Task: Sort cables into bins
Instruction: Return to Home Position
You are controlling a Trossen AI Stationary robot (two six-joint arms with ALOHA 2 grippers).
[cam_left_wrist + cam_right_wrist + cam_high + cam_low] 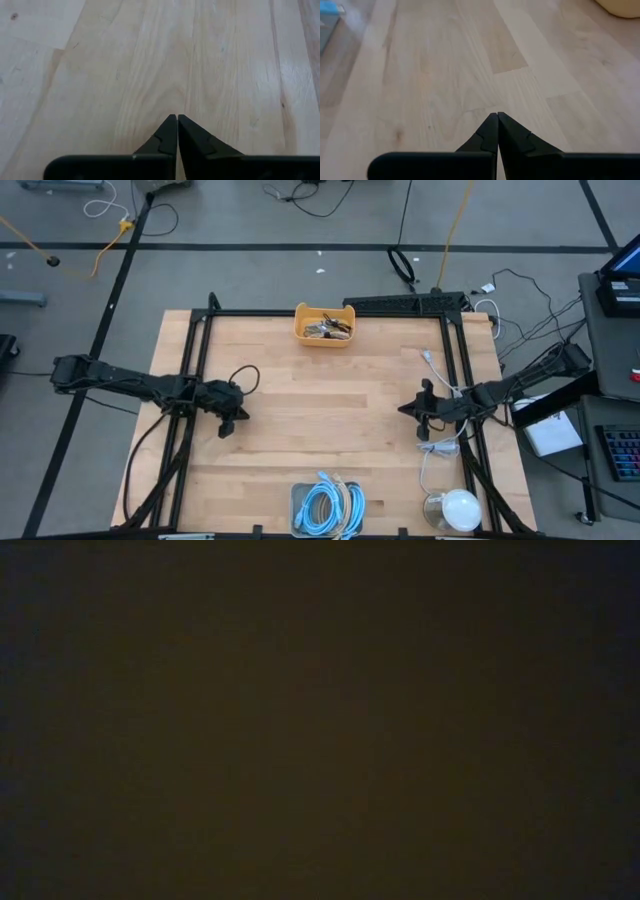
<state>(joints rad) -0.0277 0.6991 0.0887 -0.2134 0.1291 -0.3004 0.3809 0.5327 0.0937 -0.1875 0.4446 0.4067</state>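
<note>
The orange-yellow bin [324, 324] stands at the table's far middle with short thin dark cables [330, 330] lying in it. The pale grey bin [327, 505] stands at the near middle and holds coiled light-blue cables [322, 505] and a beige coil [352, 502]. My left gripper [228, 425] hangs over bare wood at the table's left, shut and holding nothing [177, 117]. My right gripper [420, 415] hangs over bare wood at the right, also shut and holding nothing [497, 115]. The right wrist view catches a corner of the orange-yellow bin [622, 7]. The low view is dark.
A loose white cord [440, 375] with a plug runs along the table's right side, past my right arm, down to a round white dome [455, 508] at the near right corner. A black frame [325, 313] borders the table. Bare wood lies between the two grippers.
</note>
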